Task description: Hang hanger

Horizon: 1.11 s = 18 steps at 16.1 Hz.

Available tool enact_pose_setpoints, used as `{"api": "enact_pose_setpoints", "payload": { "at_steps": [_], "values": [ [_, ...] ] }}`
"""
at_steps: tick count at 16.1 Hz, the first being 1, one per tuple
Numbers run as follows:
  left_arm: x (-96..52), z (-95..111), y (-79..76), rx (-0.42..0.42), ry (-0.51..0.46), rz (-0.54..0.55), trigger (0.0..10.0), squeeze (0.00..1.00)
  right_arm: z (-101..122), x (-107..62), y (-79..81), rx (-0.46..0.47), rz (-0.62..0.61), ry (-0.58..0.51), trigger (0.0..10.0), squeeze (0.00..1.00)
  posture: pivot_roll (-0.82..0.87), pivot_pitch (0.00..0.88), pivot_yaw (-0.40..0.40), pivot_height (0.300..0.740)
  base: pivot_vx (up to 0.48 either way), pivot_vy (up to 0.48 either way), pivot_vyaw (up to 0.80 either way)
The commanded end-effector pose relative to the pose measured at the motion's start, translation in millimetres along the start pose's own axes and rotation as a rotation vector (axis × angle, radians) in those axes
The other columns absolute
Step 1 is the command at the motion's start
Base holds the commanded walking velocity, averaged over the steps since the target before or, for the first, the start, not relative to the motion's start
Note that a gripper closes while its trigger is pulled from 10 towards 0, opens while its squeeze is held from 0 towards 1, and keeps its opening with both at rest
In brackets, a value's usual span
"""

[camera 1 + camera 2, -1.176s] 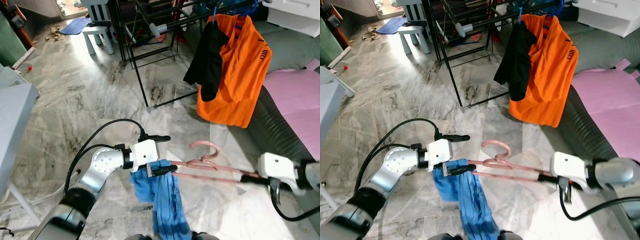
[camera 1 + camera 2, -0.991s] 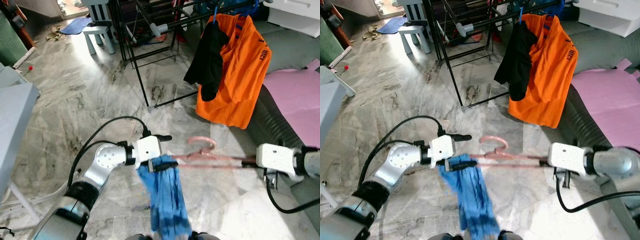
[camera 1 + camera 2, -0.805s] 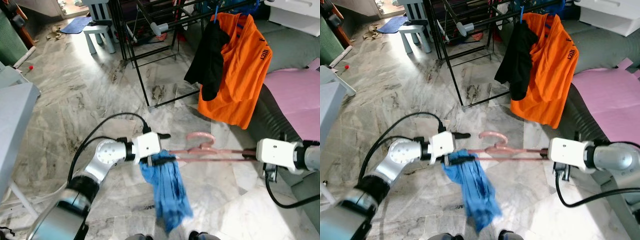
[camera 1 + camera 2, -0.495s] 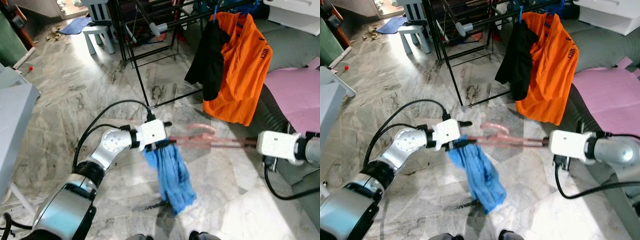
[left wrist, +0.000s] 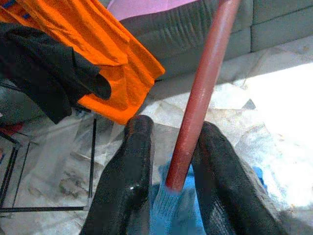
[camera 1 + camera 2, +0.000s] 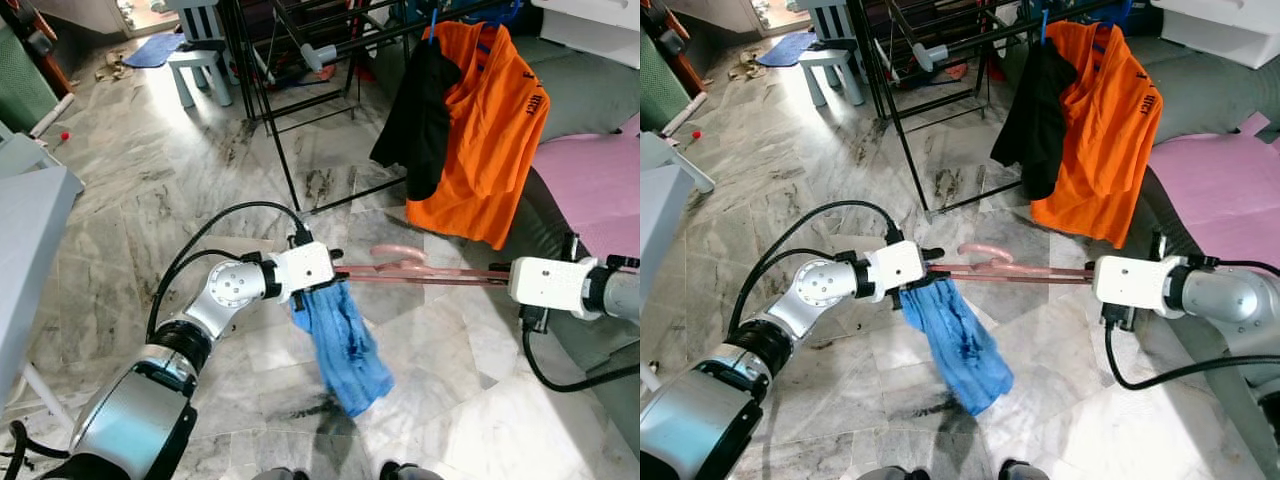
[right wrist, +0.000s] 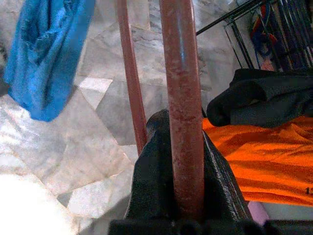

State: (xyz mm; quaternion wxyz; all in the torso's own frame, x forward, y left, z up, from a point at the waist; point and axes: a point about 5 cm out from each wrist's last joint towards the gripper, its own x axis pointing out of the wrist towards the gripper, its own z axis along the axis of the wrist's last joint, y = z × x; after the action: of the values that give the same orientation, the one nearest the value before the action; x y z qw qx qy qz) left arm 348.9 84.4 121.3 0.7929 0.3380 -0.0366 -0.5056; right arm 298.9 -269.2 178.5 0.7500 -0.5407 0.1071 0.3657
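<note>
Gripping pink hanger (image 6: pixel 420 272) both ends: left fingers (image 5: pixel 128 186) and right fingers (image 7: pixel 156 181) clamped; blue cloth (image 6: pixel 345 345) draped.

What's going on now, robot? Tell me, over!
Left gripper and right gripper each shut on an end of the pink hanger. Blue cloth dangles from it. Drying rack ahead already holds an orange shirt.

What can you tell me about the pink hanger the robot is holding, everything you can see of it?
The pink hanger looks like smooth plastic, with a curved hook on top and two thin bars. It lies roughly level above the marble floor, held at both ends: the left gripper at the end draped with a blue cloth, the right gripper closed on the other end. It is not yet on the rack.
</note>
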Motion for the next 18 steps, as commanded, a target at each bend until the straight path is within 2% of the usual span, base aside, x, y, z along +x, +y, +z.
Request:
{"api": "enact_pose_setpoints", "payload": {
  "at_steps": [1, 10, 11, 13, 16, 18],
  "values": [
    [-3.3, -3, 2.9, 0.009, 0.022, 0.004, 0.0, 0.0, 6, 1.7, -3.7, -0.023, -0.017, -0.03, 10.0, 0.0, -0.16, 0.116, 0.137, 0.74, 0.0, 0.0, 0.0],
    [-3.2, -7, -4.5, -0.023, 0.02, -0.036, 0.0, 0.0, 3, 7.1, -0.3, -0.003, -0.016, -0.038, 10.0, 0.0, -0.17, 0.117, 0.134, 0.74, 0.0, 0.0, 0.0],
    [-3.8, -9, -5.6, -0.026, 0.024, -0.042, 0.0, 0.0, 2, 9.0, 1.8, 0.051, 0.005, -0.053, 10.0, 1.0, -0.17, 0.118, 0.131, 0.74, 0.0, 0.0, 0.0],
    [-5.1, -11, -6.3, -0.032, 0.033, -0.042, 0.0, 0.0, 1, 6.8, 3.8, 0.071, 0.053, -0.055, 10.0, 1.0, -0.17, 0.119, 0.129, 0.74, 0.0, 0.0, 0.0],
    [-7.0, -14, -7.4, -0.041, 0.044, -0.038, 0.0, 0.0, -1, 0.9, -1.5, 0.103, 0.074, -0.052, 10.0, 1.0, -0.17, 0.12, 0.125, 0.74, 0.0, 0.0, 0.0],
    [-7.4, -15, -8.5, -0.045, 0.05, -0.036, 0.0, 0.0, 0, -1.6, 4.0, 0.197, 0.154, -0.085, 10.0, 1.0, -0.17, 0.12, 0.124, 0.74, 0.0, 0.0, 0.0]
  ]
}}
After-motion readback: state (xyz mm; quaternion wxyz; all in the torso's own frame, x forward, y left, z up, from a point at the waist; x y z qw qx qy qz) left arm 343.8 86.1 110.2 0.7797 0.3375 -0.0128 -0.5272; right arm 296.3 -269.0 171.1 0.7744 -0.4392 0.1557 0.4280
